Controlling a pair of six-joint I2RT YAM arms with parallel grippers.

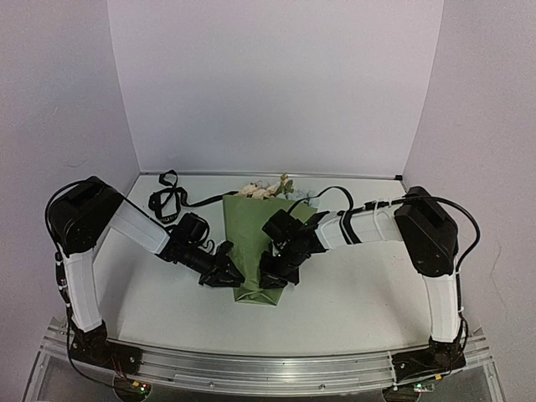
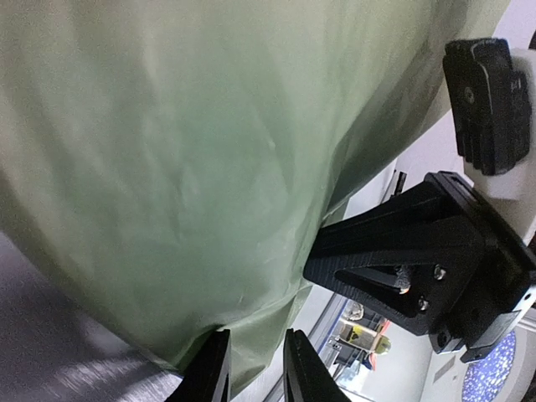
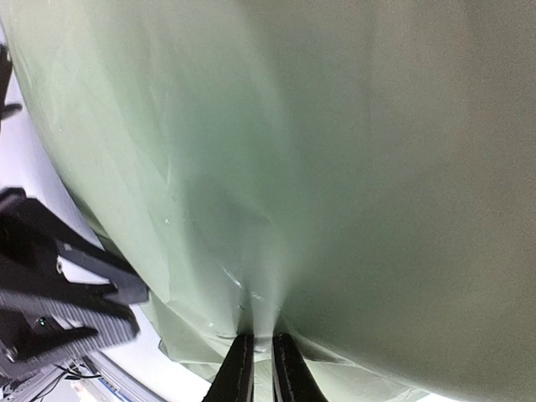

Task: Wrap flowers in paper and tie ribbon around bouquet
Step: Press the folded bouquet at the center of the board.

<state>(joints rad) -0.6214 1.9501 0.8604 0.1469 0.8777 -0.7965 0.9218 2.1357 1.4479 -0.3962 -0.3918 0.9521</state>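
Note:
The bouquet lies in the middle of the table as a cone of olive-green paper [image 1: 258,243], its narrow end toward me. The flowers [image 1: 264,189], pale pink and cream, stick out of the far end. My left gripper [image 1: 224,273] is at the cone's lower left edge. In the left wrist view its fingers [image 2: 209,373] stand apart, with a loose edge of the paper [image 2: 167,167] hanging between them. My right gripper [image 1: 276,273] is at the lower right edge, shut and pinching a fold of the paper [image 3: 335,151] between its fingertips [image 3: 239,368]. The black ribbon [image 1: 170,198] lies loose at the back left.
The right gripper's black body [image 2: 419,260] sits close beside the left fingers, and the left gripper [image 3: 59,301] shows at the left of the right wrist view. White walls [image 1: 276,84] close the back and sides. The metal rail [image 1: 268,368] runs along the near edge.

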